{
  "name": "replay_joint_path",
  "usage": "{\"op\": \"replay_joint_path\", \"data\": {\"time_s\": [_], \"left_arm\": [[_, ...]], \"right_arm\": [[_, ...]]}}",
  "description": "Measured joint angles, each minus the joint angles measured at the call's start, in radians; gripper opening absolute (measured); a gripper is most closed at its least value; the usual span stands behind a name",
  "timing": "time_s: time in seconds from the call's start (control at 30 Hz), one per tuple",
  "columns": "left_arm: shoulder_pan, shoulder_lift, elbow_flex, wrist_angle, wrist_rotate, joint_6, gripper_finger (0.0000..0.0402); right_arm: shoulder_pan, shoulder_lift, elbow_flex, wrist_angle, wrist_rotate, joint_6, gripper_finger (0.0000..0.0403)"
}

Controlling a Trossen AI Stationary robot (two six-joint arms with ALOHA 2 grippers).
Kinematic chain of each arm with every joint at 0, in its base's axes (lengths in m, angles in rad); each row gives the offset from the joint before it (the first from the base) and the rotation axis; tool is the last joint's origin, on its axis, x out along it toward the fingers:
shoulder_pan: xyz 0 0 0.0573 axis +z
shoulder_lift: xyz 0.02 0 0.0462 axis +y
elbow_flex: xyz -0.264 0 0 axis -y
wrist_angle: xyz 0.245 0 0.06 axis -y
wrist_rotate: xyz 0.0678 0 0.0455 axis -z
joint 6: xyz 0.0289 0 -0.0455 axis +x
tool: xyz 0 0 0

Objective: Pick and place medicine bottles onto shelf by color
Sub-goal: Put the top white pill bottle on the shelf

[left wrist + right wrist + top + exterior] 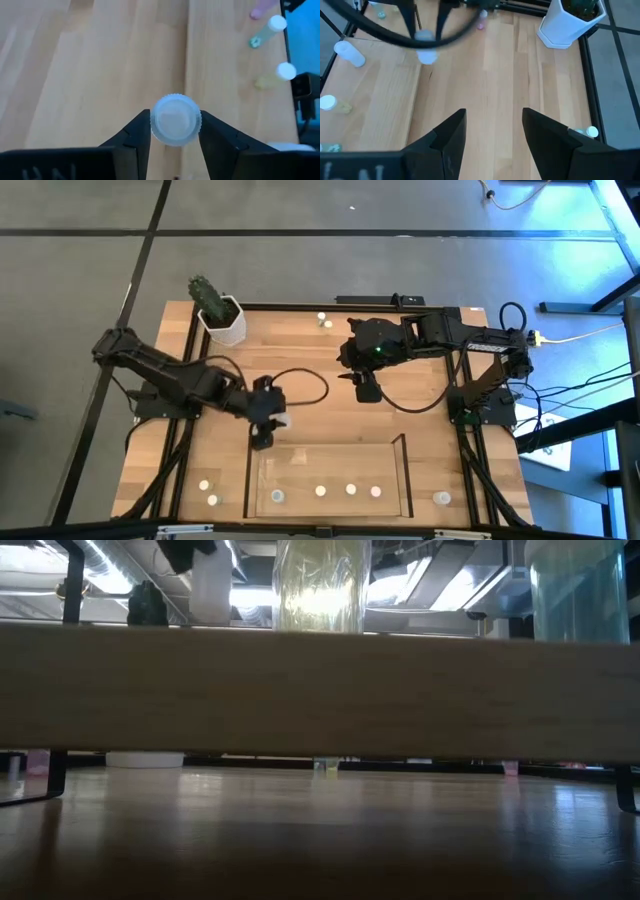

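Left gripper pinches a white-capped bottle between its fingers, right gripper sits off to the side, jaws apart and empty

High view looks straight down on the whole table; low view sits at tabletop level (plank-blocked); wrist views look down close, sharing the wood.
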Motion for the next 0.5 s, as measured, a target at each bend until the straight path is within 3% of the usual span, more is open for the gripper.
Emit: {"op": "replay_joint_path", "data": {"time_s": [0.27, 0.5], "left_arm": [[-0.148, 0.004, 0.0, 0.006, -0.131, -0.18, 0.0129], [-0.206, 0.004, 0.0, 0.006, -0.193, -0.222, 0.0129]], "right_arm": [[0.0, 0.0, 0.0, 0.0, 0.0, 0.001, 0.0196], [0.0, 0.0, 0.0, 0.0, -0.001, 0.007, 0.0196]]}}
